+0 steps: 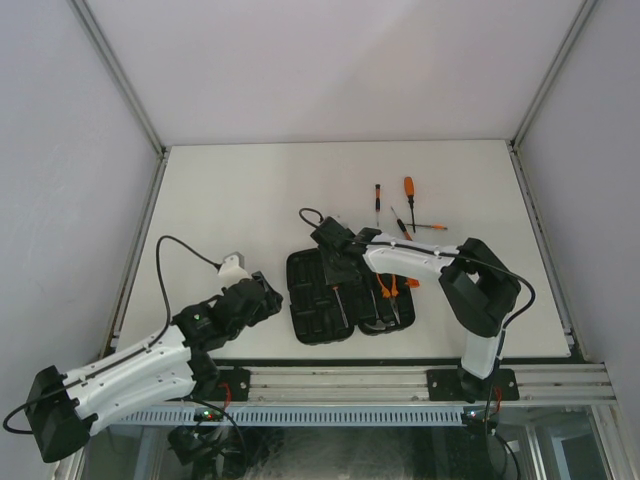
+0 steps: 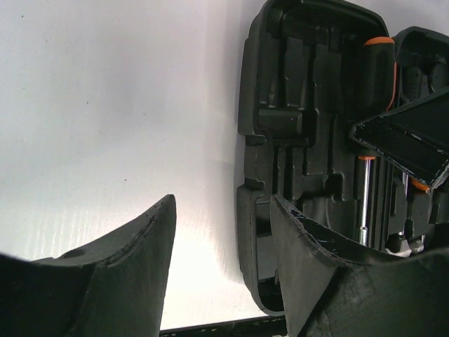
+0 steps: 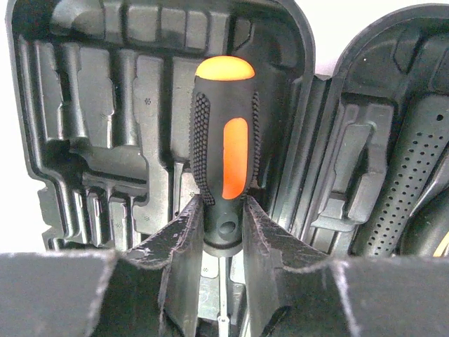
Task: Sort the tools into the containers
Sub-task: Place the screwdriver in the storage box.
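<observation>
The left arm is stretching low from the near-left corner toward the near edge's middle, the left gripper holding its fingers wide apart. The right arm is bending over the near-right area, the right gripper clamping a screwdriver handle.

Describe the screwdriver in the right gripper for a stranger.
Find the open black tool case near the table's front edge. Over its left half, the right gripper clamps a screwdriver. Its handle is fat, black, orange-capped, unlike the thin screwdrivers beyond.
</observation>
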Available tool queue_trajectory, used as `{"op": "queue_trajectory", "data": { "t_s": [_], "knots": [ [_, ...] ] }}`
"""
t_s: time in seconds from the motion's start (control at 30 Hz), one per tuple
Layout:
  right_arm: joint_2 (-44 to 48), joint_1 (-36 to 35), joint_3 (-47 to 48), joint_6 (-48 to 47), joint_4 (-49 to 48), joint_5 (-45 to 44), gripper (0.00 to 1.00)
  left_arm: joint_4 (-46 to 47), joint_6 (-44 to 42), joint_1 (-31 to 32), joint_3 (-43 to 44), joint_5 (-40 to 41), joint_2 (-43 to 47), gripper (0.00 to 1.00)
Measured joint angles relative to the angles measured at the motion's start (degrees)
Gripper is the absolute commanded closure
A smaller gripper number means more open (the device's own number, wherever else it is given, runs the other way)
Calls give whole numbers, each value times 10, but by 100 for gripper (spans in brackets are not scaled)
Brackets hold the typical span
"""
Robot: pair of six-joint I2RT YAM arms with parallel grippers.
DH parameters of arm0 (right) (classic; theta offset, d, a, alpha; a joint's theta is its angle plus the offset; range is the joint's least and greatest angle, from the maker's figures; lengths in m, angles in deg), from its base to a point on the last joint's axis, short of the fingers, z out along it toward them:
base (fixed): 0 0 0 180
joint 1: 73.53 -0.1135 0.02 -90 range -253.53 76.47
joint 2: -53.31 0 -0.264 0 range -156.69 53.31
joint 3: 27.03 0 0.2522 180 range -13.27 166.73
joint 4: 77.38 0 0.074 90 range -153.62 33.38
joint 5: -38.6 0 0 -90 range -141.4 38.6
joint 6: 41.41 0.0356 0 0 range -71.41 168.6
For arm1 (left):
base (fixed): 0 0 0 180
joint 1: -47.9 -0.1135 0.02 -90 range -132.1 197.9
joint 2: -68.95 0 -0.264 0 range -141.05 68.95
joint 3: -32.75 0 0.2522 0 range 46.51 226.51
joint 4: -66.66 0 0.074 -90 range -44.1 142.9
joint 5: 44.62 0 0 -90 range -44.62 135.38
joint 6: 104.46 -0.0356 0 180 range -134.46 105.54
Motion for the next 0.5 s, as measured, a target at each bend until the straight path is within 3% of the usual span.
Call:
{"op": "queue_trajectory", "data": {
  "t_s": [0.5],
  "knots": [
    [-10,12,0,5,-6,5,71,0,-1,0,0,0,-3,40]
  ]
}}
